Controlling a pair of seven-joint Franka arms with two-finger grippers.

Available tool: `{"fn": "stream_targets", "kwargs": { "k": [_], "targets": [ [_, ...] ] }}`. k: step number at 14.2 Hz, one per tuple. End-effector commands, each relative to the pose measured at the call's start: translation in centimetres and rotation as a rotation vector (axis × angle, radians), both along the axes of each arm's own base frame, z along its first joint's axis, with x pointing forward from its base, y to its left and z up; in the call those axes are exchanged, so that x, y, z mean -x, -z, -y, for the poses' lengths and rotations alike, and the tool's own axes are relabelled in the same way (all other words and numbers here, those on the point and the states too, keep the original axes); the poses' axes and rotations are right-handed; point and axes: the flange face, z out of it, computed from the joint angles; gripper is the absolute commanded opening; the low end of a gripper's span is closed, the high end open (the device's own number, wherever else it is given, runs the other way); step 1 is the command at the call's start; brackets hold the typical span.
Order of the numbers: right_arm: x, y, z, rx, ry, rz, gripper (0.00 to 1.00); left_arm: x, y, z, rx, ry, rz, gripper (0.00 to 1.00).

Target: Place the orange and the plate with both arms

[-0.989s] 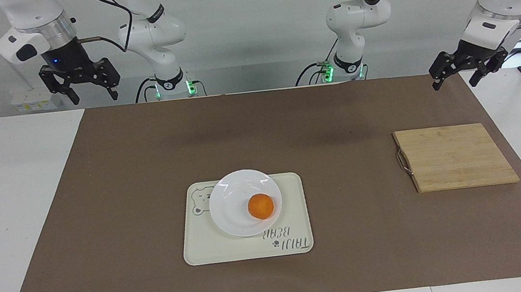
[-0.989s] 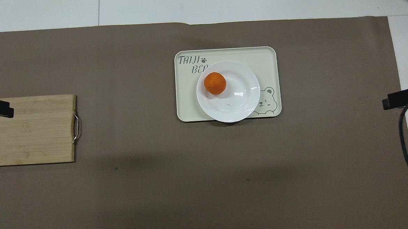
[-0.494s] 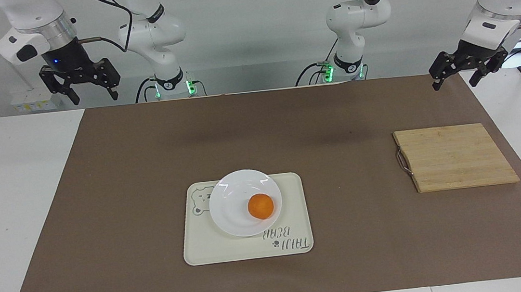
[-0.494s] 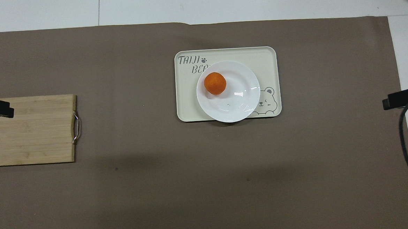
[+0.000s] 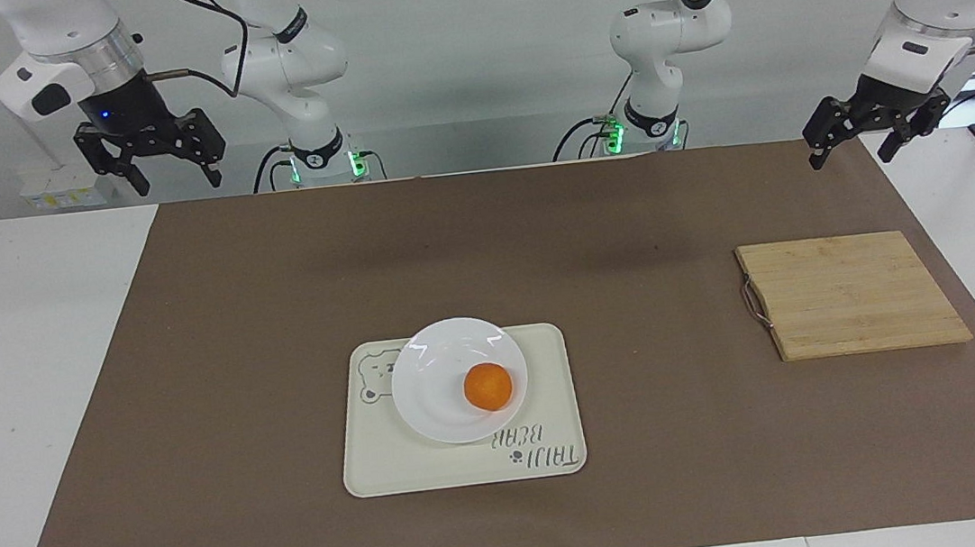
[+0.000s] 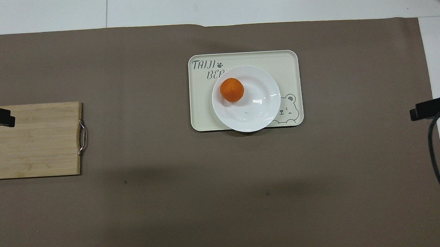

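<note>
Orange (image 5: 488,387) on plate (image 5: 441,396); left gripper (image 5: 856,142), right gripper (image 5: 172,173) apparently empty, jaws spread.

The tray (image 5: 399,468) lies on the mat (image 5: 231,337) near the middle of the table (image 5: 7,360). The plate (image 5: 436,388) sits on the tray, its rim overhanging the tray's edge nearer to the robots. The orange (image 5: 489,387) rests on the plate, off its centre, toward the left arm's end and farther from the robots. The cutting board (image 5: 852,294) lies on the mat well apart from the tray, toward the left arm's end of the table and a little nearer to the robots than the tray, its handle (image 5: 755,303) on the edge that faces the tray.
</note>
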Motion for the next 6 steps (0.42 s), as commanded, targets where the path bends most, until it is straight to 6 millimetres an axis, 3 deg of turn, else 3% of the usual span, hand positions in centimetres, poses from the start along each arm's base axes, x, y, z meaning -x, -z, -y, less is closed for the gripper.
{"fn": "stream_targets", "kwargs": {
  "k": [1, 6],
  "targets": [
    [0.87, -0.33, 0.09, -0.015, -0.020, -0.013, 1.00, 0.58, -0.13, 0.10, 0.004, -0.008, 0.003, 1.00],
    [0.92, -0.36, 0.21, -0.004, -0.018, -0.016, 1.00, 0.58, -0.13, 0.10, 0.004, -0.008, 0.003, 1.00]
  ]
}}
